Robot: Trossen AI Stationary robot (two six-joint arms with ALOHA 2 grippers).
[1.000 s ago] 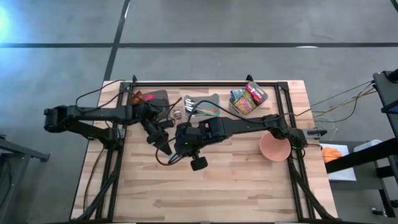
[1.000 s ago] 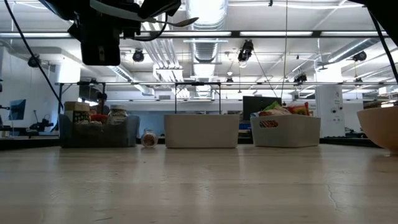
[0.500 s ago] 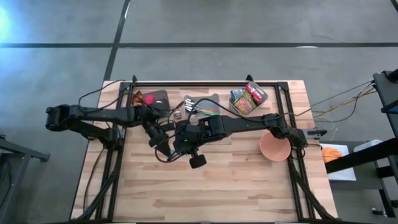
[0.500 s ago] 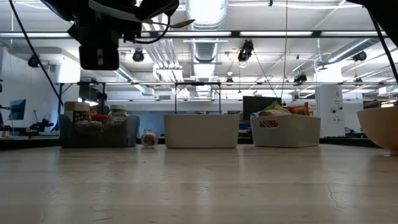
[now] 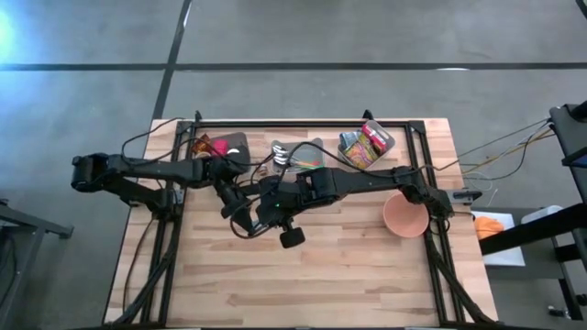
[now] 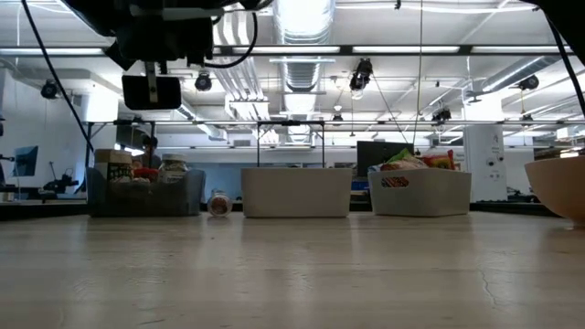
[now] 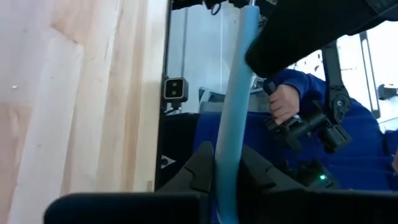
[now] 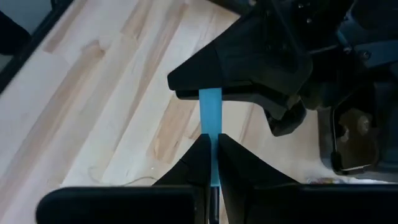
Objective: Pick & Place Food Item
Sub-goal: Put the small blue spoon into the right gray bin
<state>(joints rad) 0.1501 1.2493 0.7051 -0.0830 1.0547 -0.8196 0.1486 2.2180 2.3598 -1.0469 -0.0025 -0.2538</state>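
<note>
A slim light-blue utensil handle [image 8: 211, 115] hangs in the air over the table's middle, spanning the short gap between my two grippers. In the high view my left gripper [image 5: 244, 212] comes from the left and my right gripper [image 5: 263, 207] from the right, tip to tip. Both are shut on the handle. In the low view they show only as dark shapes [image 6: 169, 32] at the top left, and the utensil's other end is hidden. A pink bowl [image 5: 405, 217] stands at the table's right. My left gripper pinches the blue handle [image 7: 227, 163] between its two fingers, coming roughly level from the table's left. The handle runs on ahead along the fingers, clear of the table. My right gripper pinches the same handle [image 8: 211, 144] between its fingertips, slanting down from the right. The handle runs straight ahead into the left gripper's fingers [image 8: 249, 68], lifted clear.
Along the far edge stand a dark tray [image 5: 227, 145], a grey utensil tray [image 5: 298, 156] and a bin of food packets [image 5: 367, 145]. Bare wood lies toward the near edge. Beyond the table a person's hand [image 7: 283, 106] in a blue sleeve holds a controller.
My left gripper has edged toward my right gripper and has shut on the blue handle. In the low view its dark body now covers the spoon-shaped end that showed before. My right gripper has kept still, holding the handle.
</note>
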